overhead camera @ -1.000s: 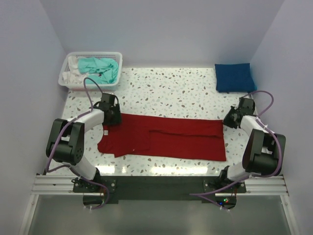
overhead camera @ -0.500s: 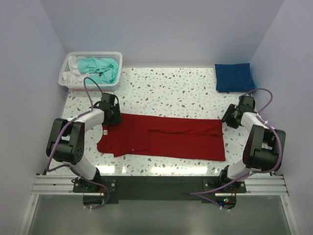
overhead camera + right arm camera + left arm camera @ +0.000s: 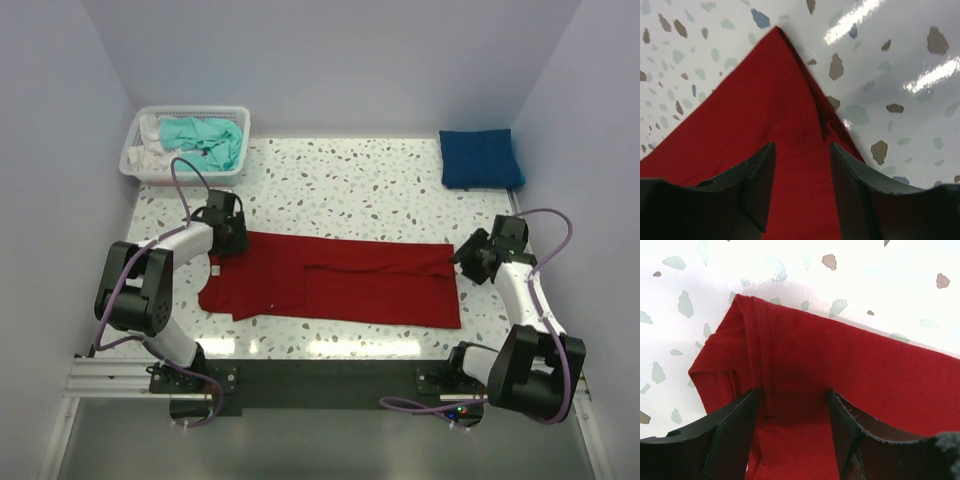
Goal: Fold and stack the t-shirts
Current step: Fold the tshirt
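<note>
The deep red t-shirt [image 3: 340, 280] lies flat across the table, folded lengthwise into a long strip. My left gripper [image 3: 232, 240] stands open over its far left corner; the left wrist view shows red cloth [image 3: 850, 355] and a hem lying flat between the fingers [image 3: 735, 430], with nothing pinched. My right gripper [image 3: 463, 258] is open over the shirt's far right corner [image 3: 755, 105], its fingertips [image 3: 765, 165] apart above the cloth. The royal blue t-shirt [image 3: 480, 157] lies folded at the back right. The teal t-shirt [image 3: 205, 140] sits crumpled in the basket.
A white mesh basket [image 3: 190, 112] stands at the back left corner, with some white cloth [image 3: 148, 135] beside the teal shirt. Speckled tabletop [image 3: 350, 185] shows between the red shirt and the back wall. Pale walls close in left, right and behind.
My right gripper has opened and let go of the shirt's far right corner, and that arm has drawn slightly nearer. The left gripper has stayed where it was.
</note>
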Controlling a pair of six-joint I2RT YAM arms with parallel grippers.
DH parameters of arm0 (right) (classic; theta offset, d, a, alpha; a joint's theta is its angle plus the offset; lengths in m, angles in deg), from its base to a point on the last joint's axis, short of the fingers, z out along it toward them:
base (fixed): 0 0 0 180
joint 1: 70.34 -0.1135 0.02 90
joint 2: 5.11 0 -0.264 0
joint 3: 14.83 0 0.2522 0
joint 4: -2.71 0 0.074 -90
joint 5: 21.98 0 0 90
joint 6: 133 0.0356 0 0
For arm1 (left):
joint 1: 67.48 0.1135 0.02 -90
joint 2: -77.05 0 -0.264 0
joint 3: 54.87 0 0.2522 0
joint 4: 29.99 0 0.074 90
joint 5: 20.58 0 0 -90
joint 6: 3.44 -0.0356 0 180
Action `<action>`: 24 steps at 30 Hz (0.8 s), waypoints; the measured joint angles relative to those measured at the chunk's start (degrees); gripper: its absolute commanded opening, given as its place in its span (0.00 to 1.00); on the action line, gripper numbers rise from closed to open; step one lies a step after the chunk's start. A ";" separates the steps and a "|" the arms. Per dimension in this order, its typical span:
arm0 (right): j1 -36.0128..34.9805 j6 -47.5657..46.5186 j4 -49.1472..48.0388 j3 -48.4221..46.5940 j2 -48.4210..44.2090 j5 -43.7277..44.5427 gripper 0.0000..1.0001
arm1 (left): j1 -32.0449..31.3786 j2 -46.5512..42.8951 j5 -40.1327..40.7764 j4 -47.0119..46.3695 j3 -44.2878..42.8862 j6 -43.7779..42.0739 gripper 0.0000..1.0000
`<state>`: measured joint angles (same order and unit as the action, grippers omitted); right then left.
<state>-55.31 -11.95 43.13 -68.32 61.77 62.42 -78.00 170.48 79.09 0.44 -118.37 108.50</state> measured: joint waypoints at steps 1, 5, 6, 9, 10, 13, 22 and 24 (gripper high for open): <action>-0.02 1.20 0.48 1.38 -0.48 -0.17 0.51 | 0.00 0.00 0.00 -0.02 0.00 0.00 0.63; -0.02 5.70 0.15 6.36 -0.87 -1.86 0.51 | 0.00 0.00 -0.02 -0.02 0.00 0.00 0.63; -0.02 6.84 -0.17 7.30 -0.79 -2.36 0.51 | 0.00 0.00 -0.02 0.00 0.00 0.00 0.63; -0.02 9.70 -1.81 8.81 -0.09 -3.19 0.51 | 0.00 0.00 -0.02 0.00 0.00 0.02 0.63; -0.02 10.54 -2.51 9.01 0.17 -3.21 0.51 | 0.00 0.00 -0.02 -0.02 0.00 0.02 0.63; -0.02 12.33 -4.44 9.03 0.39 -3.19 0.51 | 0.00 0.00 -0.02 0.00 0.00 0.02 0.63; -0.02 14.97 -8.37 9.33 2.71 -3.15 0.46 | 0.00 0.00 0.00 0.00 0.00 0.02 0.63; -0.02 15.23 -8.90 9.51 3.17 -3.13 0.43 | 0.00 0.00 0.00 0.00 0.00 0.02 0.63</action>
<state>-55.34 3.28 34.23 -58.81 64.93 59.29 -78.00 170.48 79.09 0.44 -118.37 108.52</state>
